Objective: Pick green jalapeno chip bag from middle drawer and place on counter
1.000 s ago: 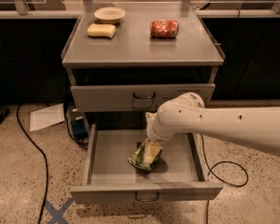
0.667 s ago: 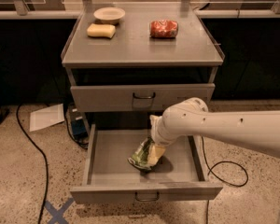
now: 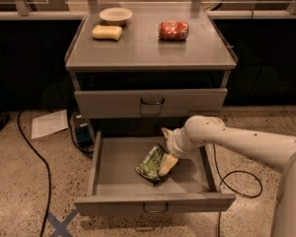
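Camera view, the only one I have. The middle drawer (image 3: 118, 159) stands pulled out, and I place everything else from it. The green jalapeno chip bag (image 3: 149, 166) lies on the drawer floor, about midway between the drawer's sides and nearer its front panel than its back, crumpled and tipped on edge. The gripper (image 3: 166, 163) is coming down inside the drawer, beside the bag's right side, with the arm (image 3: 237, 142) reaching in over the drawer's right wall. The grip is open, not yet closed on the bag.

I judge the step in hand to be securing the bag and lifting it. I would close the grip on it first, then raise it straight up until it is clear of the drawer's walls. The closed drawer (image 3: 150, 101) above the middle drawer overhangs its back, so I would draw toward the front panel before rising. The counter (image 3: 148, 51) sits higher again; its front half is bare, with the red soda can (image 3: 173, 30), yellow sponge (image 3: 107, 32) and bowl (image 3: 115, 15) at the back.
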